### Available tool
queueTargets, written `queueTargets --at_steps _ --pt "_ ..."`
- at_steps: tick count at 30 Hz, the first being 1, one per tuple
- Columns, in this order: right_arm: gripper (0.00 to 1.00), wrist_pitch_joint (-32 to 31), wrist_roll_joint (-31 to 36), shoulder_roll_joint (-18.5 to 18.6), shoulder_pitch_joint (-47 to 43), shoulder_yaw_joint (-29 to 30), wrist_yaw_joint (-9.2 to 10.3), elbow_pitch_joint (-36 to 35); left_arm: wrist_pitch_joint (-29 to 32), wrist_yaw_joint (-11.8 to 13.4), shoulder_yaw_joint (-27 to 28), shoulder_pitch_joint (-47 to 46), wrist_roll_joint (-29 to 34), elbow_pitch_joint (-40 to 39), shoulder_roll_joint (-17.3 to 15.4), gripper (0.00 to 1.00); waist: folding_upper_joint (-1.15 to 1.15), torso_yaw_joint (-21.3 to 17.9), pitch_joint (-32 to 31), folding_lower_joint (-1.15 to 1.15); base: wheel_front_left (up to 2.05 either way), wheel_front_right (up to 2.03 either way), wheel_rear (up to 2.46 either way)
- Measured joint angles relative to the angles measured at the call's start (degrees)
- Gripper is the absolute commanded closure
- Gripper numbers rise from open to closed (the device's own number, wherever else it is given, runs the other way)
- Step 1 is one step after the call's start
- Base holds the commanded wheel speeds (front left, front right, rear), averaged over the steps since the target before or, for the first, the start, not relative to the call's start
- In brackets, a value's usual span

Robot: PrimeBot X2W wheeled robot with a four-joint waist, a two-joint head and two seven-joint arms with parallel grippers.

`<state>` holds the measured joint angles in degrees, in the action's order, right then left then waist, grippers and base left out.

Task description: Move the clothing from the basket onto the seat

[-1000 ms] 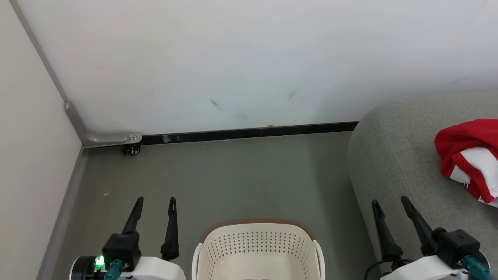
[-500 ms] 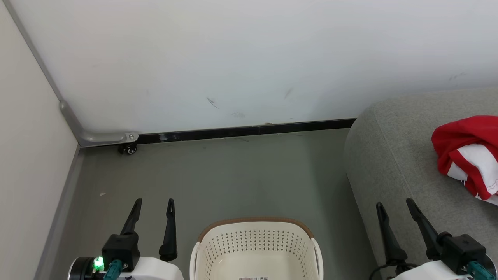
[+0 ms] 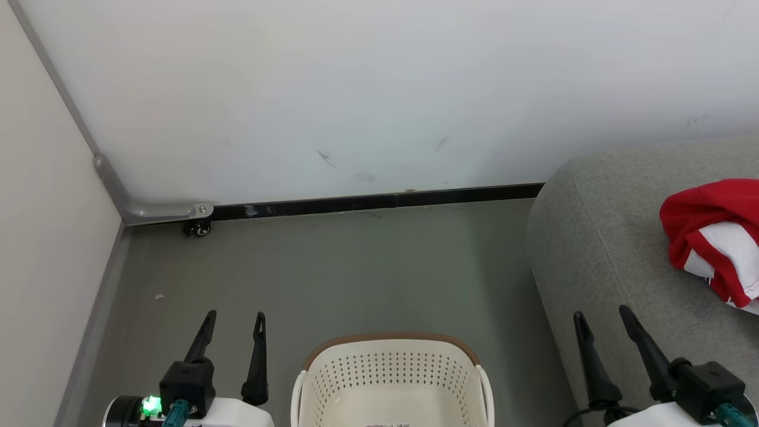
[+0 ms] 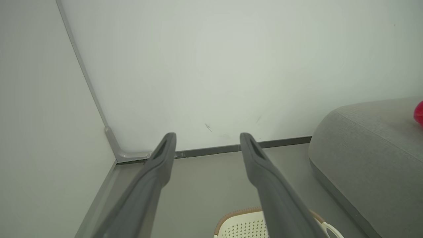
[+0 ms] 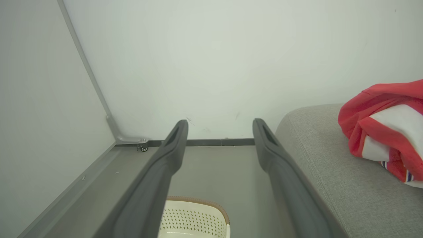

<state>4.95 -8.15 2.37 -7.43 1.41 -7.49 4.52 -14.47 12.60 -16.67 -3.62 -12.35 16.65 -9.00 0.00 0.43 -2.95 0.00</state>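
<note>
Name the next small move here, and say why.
Probably tilt the head down to check the basket: its visible part looks bare, red clothing already lies on the seat, and the left hand and right hand are open, holding nothing.

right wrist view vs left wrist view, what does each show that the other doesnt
Right wrist view, not the left: the open right hand, the clothing with its white panel and striped trim, a small caster by the wall.
Left wrist view, not the right: the open left hand, a side handle on the basket.
Both: basket rim, grey seat, floor, wall, red clothing.
</note>
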Motion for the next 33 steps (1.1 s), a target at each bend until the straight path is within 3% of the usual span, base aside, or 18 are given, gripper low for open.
queueTargets --at_steps 33 --pt "0.00 -0.69 -1.59 -0.13 -2.12 0.30 0.00 -2.42 0.00 0.01 1.67 -0.32 0.48 1.25 0.12 0.00 0.00 0.97 0.85 0.00 0.00 0.00 0.00"
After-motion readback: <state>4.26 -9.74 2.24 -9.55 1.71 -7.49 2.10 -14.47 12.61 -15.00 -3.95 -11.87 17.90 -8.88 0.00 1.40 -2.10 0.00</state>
